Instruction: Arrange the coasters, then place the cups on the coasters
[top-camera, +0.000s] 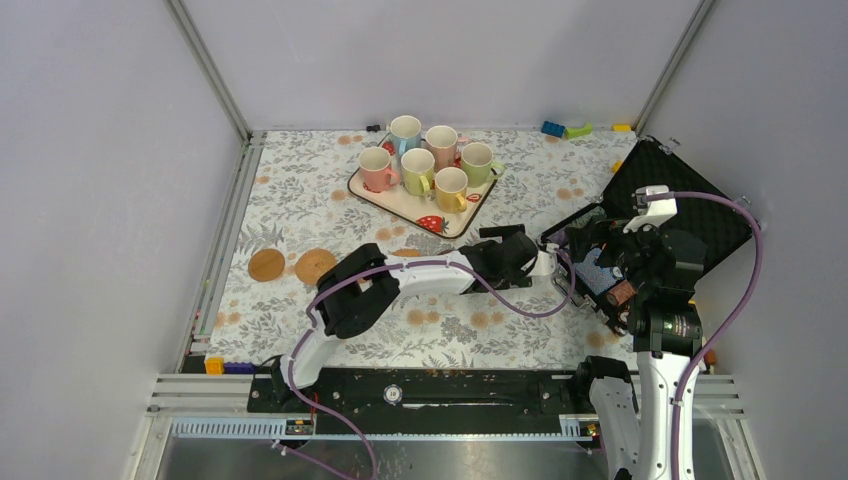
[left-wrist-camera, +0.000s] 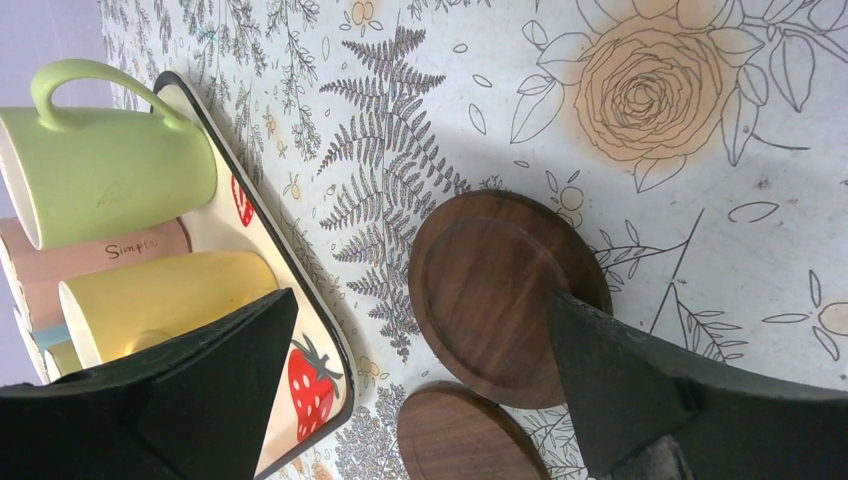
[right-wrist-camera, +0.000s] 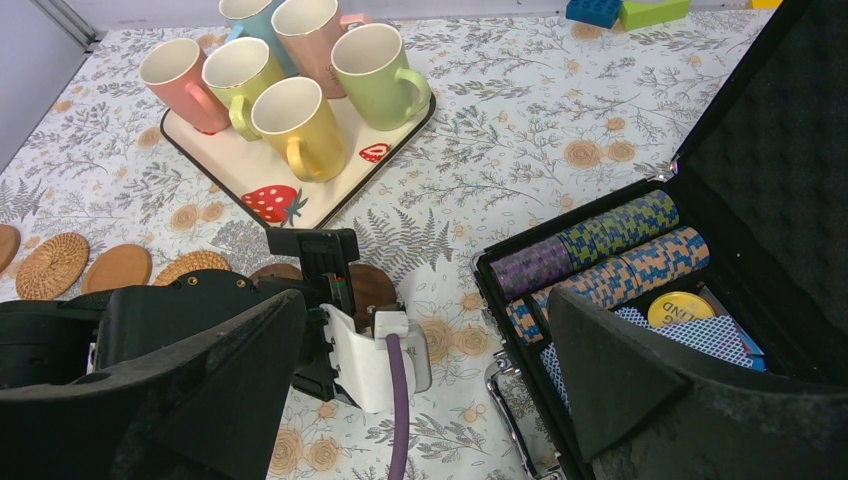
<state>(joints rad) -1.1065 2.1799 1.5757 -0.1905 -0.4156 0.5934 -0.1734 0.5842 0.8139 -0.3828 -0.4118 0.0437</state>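
Left gripper (left-wrist-camera: 420, 300): jaws gaping wide, holding nothing.
Dark coaster (left-wrist-camera: 505, 290): lying flat between the jaws, off-centre.
Doing it well: centring first, then lowering and pinching the rim.
Cups (left-wrist-camera: 120, 180): sitting outside the jaws.
Right gripper (right-wrist-camera: 428, 300): jaws gaping, empty.

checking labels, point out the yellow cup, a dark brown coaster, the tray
yellow cup (right-wrist-camera: 312, 140): right wrist view, side wall
dark brown coaster (left-wrist-camera: 490, 290): left wrist view, top face
tray (right-wrist-camera: 332, 190): right wrist view, bare surface
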